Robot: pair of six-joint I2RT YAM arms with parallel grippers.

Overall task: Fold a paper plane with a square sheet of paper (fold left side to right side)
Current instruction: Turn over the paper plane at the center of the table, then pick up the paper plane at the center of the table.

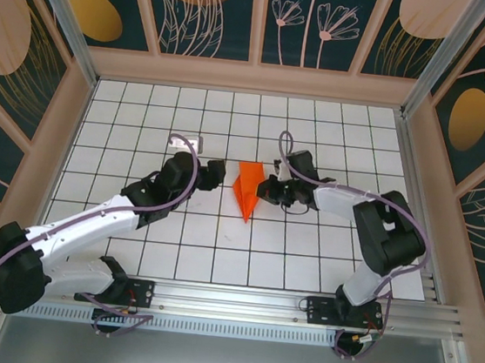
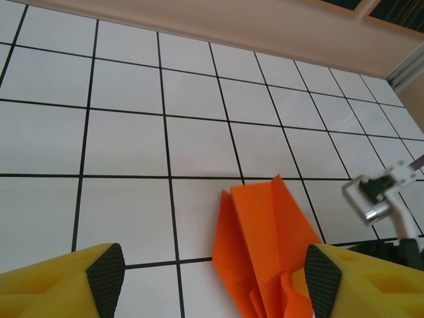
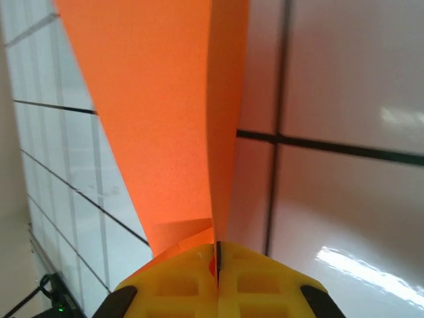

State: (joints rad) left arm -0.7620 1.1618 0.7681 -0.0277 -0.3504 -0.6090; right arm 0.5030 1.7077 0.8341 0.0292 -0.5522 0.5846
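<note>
Right gripper (image 3: 216,257) pinches the paper plane (image 3: 165,119); left gripper (image 2: 214,277) gapes near it.

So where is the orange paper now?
In the top view the orange paper sits at the table centre, the right end effector shut on its right edge, the open left end effector just left of it.

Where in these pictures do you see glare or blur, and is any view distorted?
Right wrist view: bright glare patches on the glossy table; the paper plane, very near, looks soft. Left wrist view: even light, crisp grid lines. Top external view: sharp, evenly lit, but the frame posts lean outward, a wide-lens effect.
</note>
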